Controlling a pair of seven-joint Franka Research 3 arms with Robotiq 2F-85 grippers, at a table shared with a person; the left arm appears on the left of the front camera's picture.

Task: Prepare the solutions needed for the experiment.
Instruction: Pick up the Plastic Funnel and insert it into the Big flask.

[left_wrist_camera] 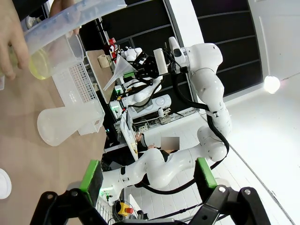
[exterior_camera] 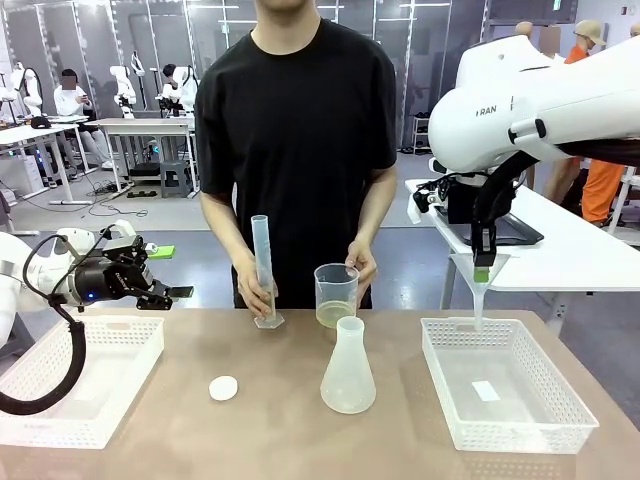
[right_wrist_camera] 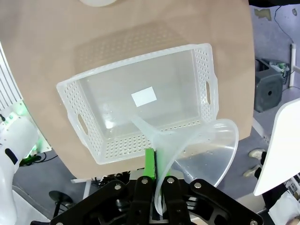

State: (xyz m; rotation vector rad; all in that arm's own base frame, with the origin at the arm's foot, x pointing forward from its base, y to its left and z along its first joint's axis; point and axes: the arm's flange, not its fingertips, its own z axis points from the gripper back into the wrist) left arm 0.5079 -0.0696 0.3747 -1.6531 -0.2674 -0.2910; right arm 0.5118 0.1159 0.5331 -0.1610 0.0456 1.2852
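The solutions [exterior_camera: 334, 316] are a shallow pale yellow layer in a clear beaker [exterior_camera: 336, 292] that the person's hand holds on the table. The person's other hand steadies a tall graduated cylinder [exterior_camera: 263, 268]. An empty conical flask [exterior_camera: 348, 372] stands in front of them. My right gripper [exterior_camera: 483, 268] is shut on the rim of a clear funnel [exterior_camera: 478, 285], held above the right basket [exterior_camera: 560, 415]. The right wrist view shows the funnel [right_wrist_camera: 206, 150] clamped in that gripper [right_wrist_camera: 157, 180] over the basket [right_wrist_camera: 89, 126]. My left gripper [exterior_camera: 168, 292] hovers open at the left, nothing in it [left_wrist_camera: 147, 176].
A white round cap [exterior_camera: 223, 388] lies on the table left of the flask. A white perforated basket [exterior_camera: 60, 425] sits at the left under my left arm. The left wrist view shows the flask [left_wrist_camera: 65, 124], the beaker [left_wrist_camera: 40, 63] and the cylinder [left_wrist_camera: 61, 23].
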